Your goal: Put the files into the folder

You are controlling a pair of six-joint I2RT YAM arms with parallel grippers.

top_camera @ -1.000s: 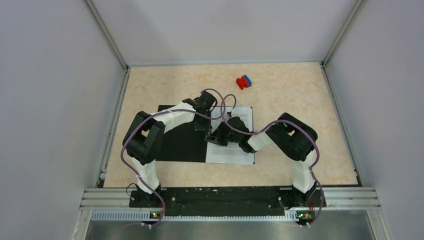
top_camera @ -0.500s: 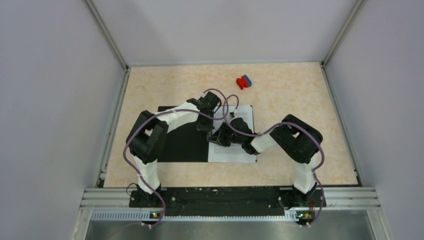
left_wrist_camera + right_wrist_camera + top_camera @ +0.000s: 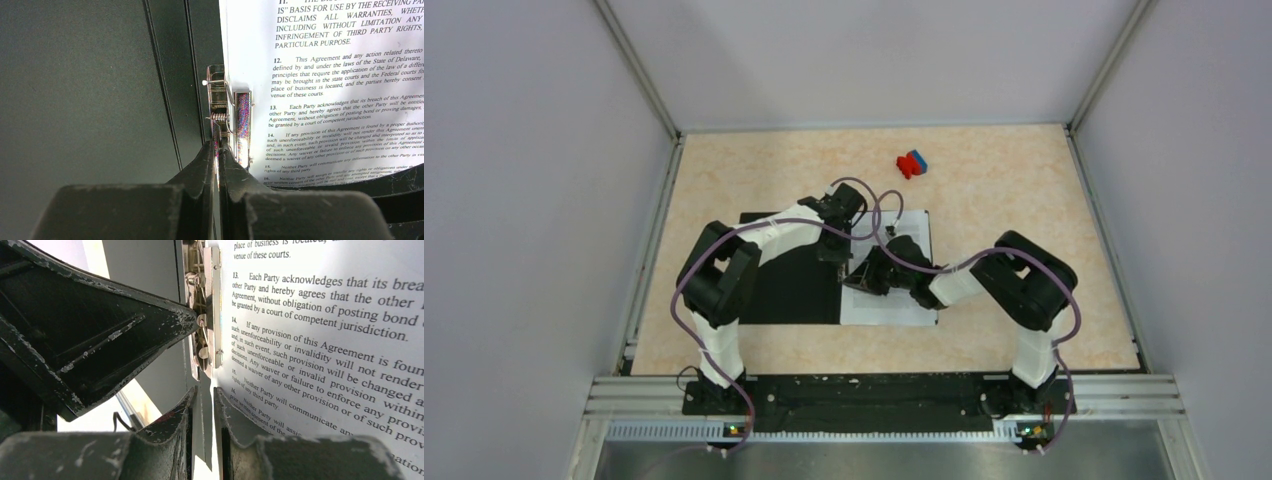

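Observation:
The folder (image 3: 789, 290) lies open on the table, black inside up. The files (image 3: 899, 300), white sheets of dense text, lie on its right half. A metal spring clip (image 3: 220, 107) runs along the spine at the sheets' left edge (image 3: 250, 60). My left gripper (image 3: 838, 256) is shut on the clip's lever (image 3: 218, 145). My right gripper (image 3: 857, 278) sits just in front of it at the sheets' left edge (image 3: 202, 395). Its jaws stand a narrow gap apart, with nothing clearly between them. The right fingertip (image 3: 235, 425) lies over the paper (image 3: 320, 340).
A small red-and-blue object (image 3: 912, 163) lies at the back of the table. The left gripper's black finger (image 3: 100, 330) fills the left of the right wrist view, close to the right gripper. Grey walls enclose the table on three sides.
The right arm's elbow has swung slightly right and the sheets have shifted a little to the right. The left gripper has stayed on the clip.

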